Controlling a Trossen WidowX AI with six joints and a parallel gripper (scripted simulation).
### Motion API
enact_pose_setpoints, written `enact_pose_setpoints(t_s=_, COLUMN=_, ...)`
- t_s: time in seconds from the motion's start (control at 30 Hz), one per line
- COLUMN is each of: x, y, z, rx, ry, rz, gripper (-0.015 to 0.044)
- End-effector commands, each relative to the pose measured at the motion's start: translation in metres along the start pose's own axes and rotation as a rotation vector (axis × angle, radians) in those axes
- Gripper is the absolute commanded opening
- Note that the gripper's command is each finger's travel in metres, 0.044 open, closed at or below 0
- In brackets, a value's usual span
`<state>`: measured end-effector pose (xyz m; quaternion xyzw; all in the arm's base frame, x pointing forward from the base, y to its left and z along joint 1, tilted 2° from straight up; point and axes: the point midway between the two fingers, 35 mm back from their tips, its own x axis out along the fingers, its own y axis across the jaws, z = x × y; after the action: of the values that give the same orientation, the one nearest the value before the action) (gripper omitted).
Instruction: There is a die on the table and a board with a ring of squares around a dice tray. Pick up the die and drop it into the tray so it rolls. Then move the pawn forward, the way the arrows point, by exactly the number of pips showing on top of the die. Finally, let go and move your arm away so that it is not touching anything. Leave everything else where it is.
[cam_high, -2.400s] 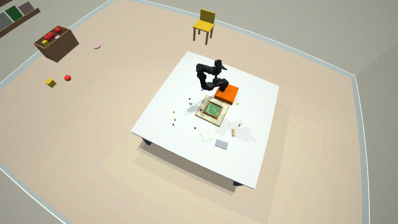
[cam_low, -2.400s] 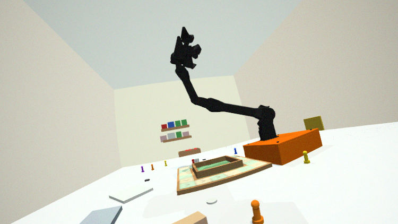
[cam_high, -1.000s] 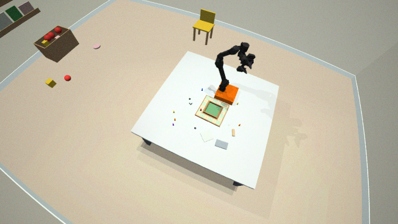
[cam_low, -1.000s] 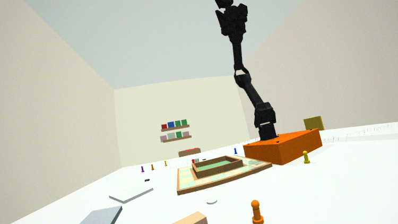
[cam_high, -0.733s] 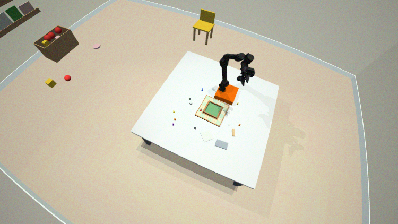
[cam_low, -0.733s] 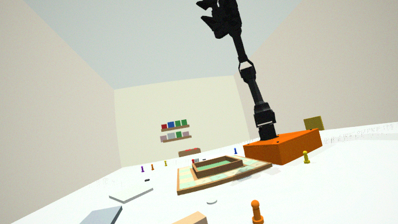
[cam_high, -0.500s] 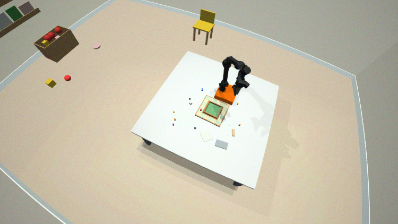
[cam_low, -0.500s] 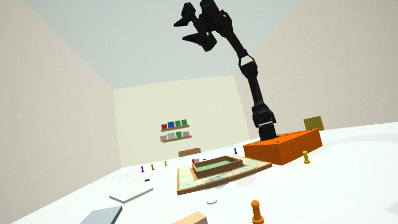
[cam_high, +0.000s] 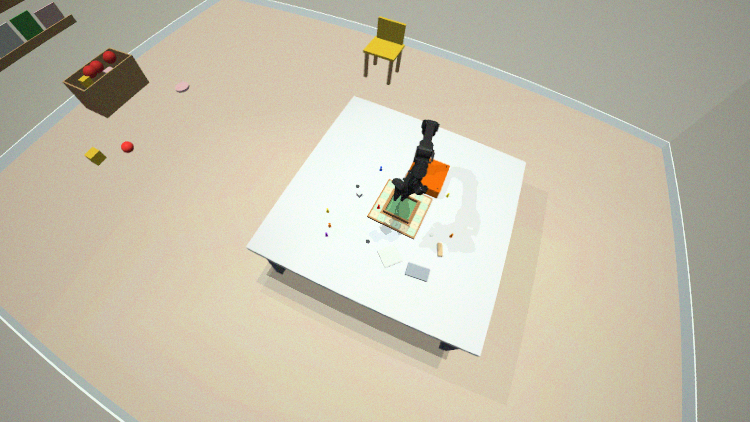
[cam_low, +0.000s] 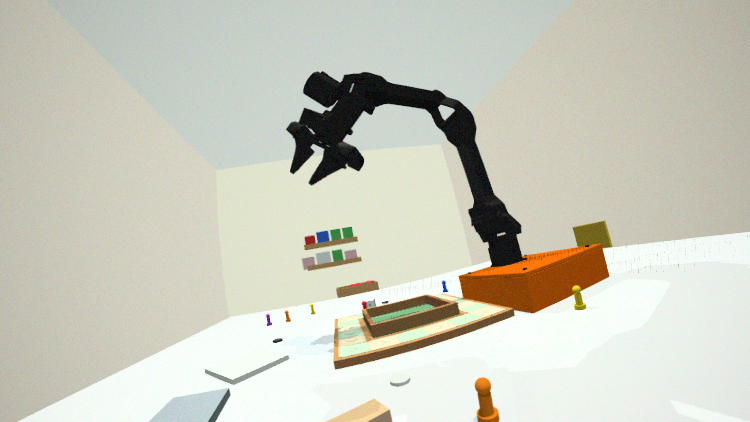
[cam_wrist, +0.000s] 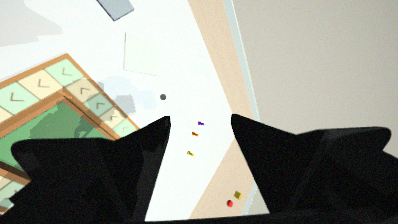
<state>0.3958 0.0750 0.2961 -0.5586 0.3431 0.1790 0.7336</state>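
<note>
My gripper (cam_high: 401, 197) (cam_low: 302, 177) (cam_wrist: 201, 119) is open and empty, pointing down, high above the table near the board. The pale die (cam_high: 359, 194) (cam_low: 371, 303) rests on the table beyond the board's side; its top pips are too small to read. The board (cam_high: 415, 229) (cam_low: 382, 343) (cam_wrist: 42, 84) has a ring of cream and green squares with arrows. The dice tray (cam_high: 397, 217) (cam_low: 414, 319) (cam_wrist: 31, 114) in its middle has a green floor and shows no die. The red pawn (cam_high: 378, 206) (cam_low: 363, 304) stands on the board's ring, on the side towards the die.
The orange base (cam_high: 439, 175) (cam_low: 566, 275) stands beside the board. A blue pawn (cam_high: 380, 168) (cam_low: 444, 286), a yellow pawn (cam_high: 327, 210) and a purple pawn (cam_high: 326, 234) stand around. A wooden block (cam_high: 439, 249), a grey slab (cam_high: 417, 271) and a dark disc (cam_high: 367, 241) lie on the table.
</note>
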Motion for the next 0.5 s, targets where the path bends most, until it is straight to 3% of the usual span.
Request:
enact_pose_setpoints(t_s=0.0, x=0.05, y=0.008, z=-0.052, rx=0.217, ry=0.123, rz=0.113, gripper=0.0275)
enact_pose_setpoints(t_s=0.23, x=0.111, y=0.034, z=-0.145, rx=0.597, ry=0.324, rz=0.267, gripper=0.0275)
enact_pose_setpoints(t_s=0.47, x=0.142, y=0.079, z=-0.243, rx=1.0, ry=0.535, rz=0.39, gripper=0.0275)
